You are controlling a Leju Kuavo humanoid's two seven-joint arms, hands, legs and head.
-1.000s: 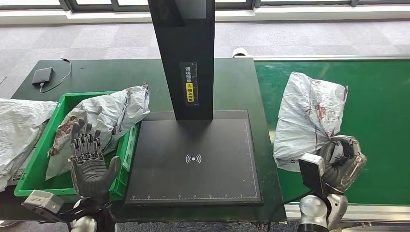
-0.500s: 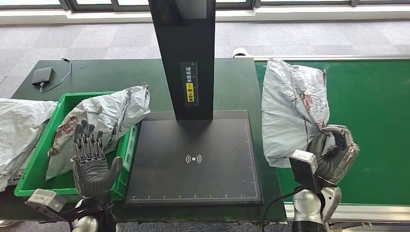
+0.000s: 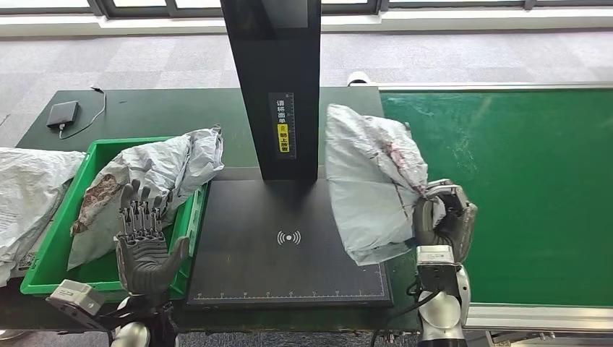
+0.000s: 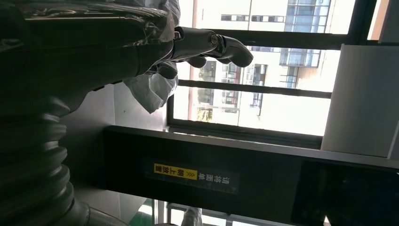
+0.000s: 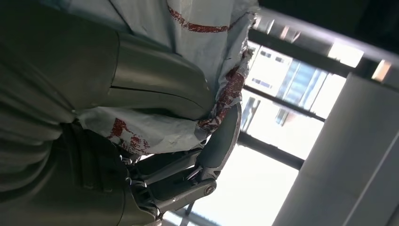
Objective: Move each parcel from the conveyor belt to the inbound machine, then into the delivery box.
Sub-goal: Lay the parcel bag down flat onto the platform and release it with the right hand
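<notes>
Biggest thing on the scene is the inbound machine [image 3: 289,231], its black column rising over the dark scan plate, and everything is placed off it. To its right runs the green conveyor belt [image 3: 520,181]; to its left sits the green delivery box [image 3: 94,152], with one grey parcel lying inside it. The parcel in play [image 3: 369,181] hangs over the machine's right edge, partly above the plate, clear of the belt. The right hand [image 3: 442,220] is clenched on that parcel's right side, bag crumpled between thumb and fingers. The left hand [image 3: 144,242] waits at the box's near right corner, fingers spread, holding nothing. My read: this is the belt-to-machine step, nearly there. Next it calls for setting the parcel flat on the plate by the centre mark.
</notes>
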